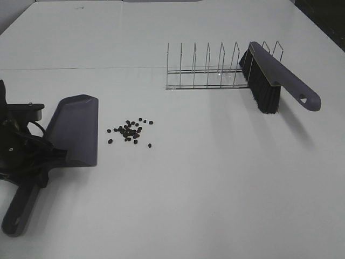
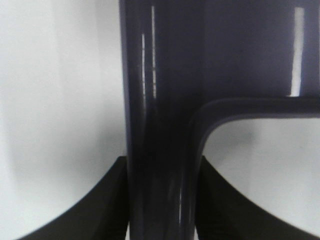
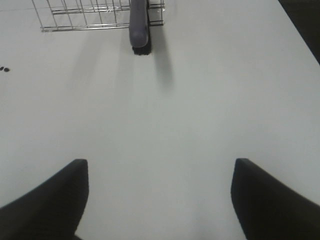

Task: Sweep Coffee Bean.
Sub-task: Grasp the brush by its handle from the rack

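Left claw point(image 2: 162, 200) clamps the dustpan point(image 1: 75, 129); right claw point(image 3: 159, 200) gapes empty; the brush point(image 1: 272, 69) rests in the wire rack point(image 1: 207, 85), so lifting it may snag.

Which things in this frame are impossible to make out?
Coffee beans: too small in the exterior high view to count exactly.
Right gripper: outside the exterior high view; the right wrist view cuts off all but its fingertips.
Dustpan: left wrist view is too close and blurred, showing only part of it.
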